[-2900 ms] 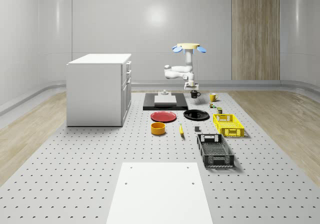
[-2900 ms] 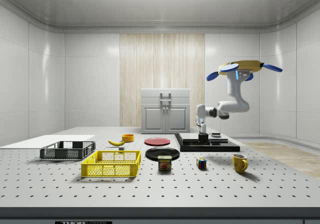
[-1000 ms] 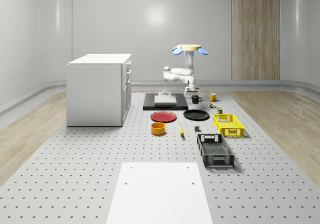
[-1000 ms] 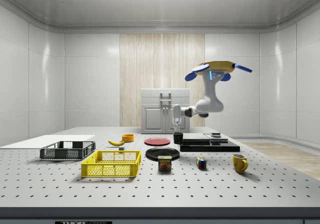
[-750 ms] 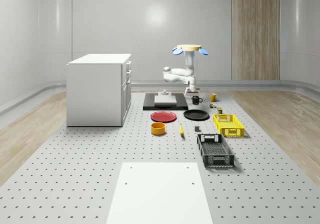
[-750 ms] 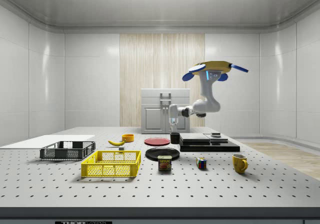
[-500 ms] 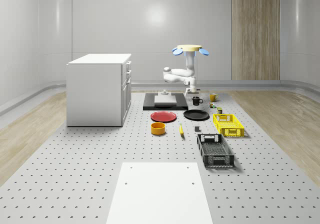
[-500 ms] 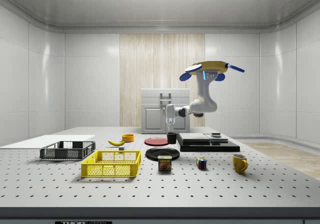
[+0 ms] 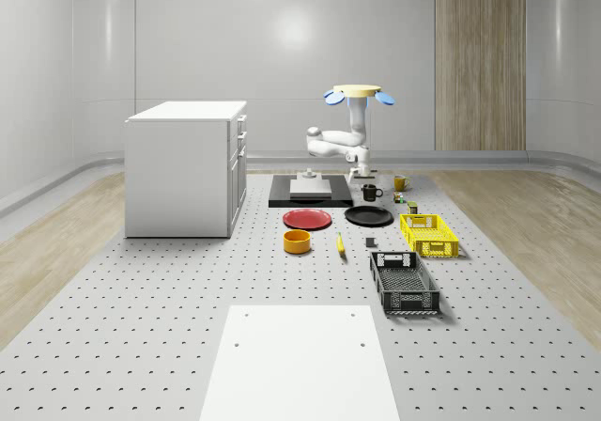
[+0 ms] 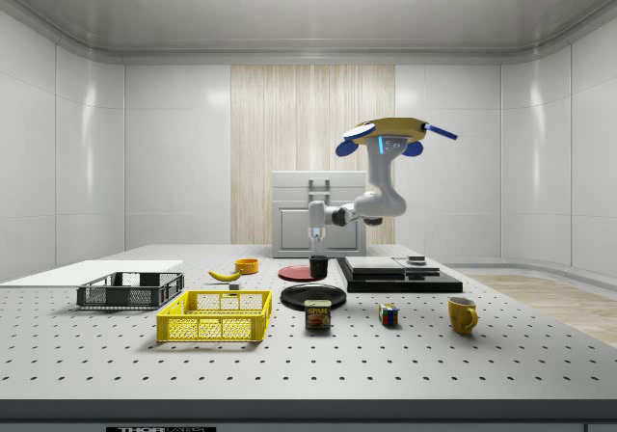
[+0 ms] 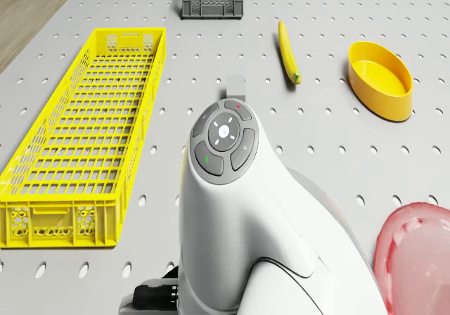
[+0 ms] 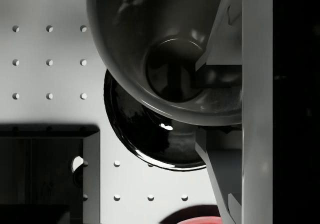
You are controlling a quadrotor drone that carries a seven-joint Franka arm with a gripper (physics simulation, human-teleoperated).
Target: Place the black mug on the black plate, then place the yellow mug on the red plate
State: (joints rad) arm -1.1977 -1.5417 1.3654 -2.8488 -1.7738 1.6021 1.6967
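Side view: black mug held above the black plate

In the side view my drone (image 10: pixel 393 131) hovers over the table (image 10: pixel 482 355), above the dark slab (image 10: pixel 400 280) at the far end, and my arm reaches out toward that view's left. My gripper (image 10: pixel 315 249) points straight down and is clamped on the rim of the black mug (image 10: pixel 318 266), which hangs clear of the table just over the black plate (image 10: pixel 312 296). The mug does not touch the plate.

In the wrist view one finger (image 12: pixel 220 39) sits inside the mug (image 12: pixel 165 49) against its wall, the other is outside it, and the plate (image 12: pixel 150 134) lies directly beneath, partly covered by the mug. An edge of the red plate (image 12: pixel 197 216) shows close beside it.

In the whole-scene view the mug (image 9: pixel 371 193) is just behind the black plate (image 9: pixel 368 216), with the red plate (image 9: pixel 308 219) beside it toward that view's left. The yellow mug (image 9: pixel 400 183) stands on the table farther back toward the right, well apart from the red plate; in the side view it (image 10: pixel 462 314) is near the table's right end.

The drone view shows my arm's wrist housing (image 11: pixel 225 143) above the table, with the yellow crate (image 11: pixel 84 132), banana (image 11: pixel 288 62) and yellow bowl (image 11: pixel 381 79) beyond
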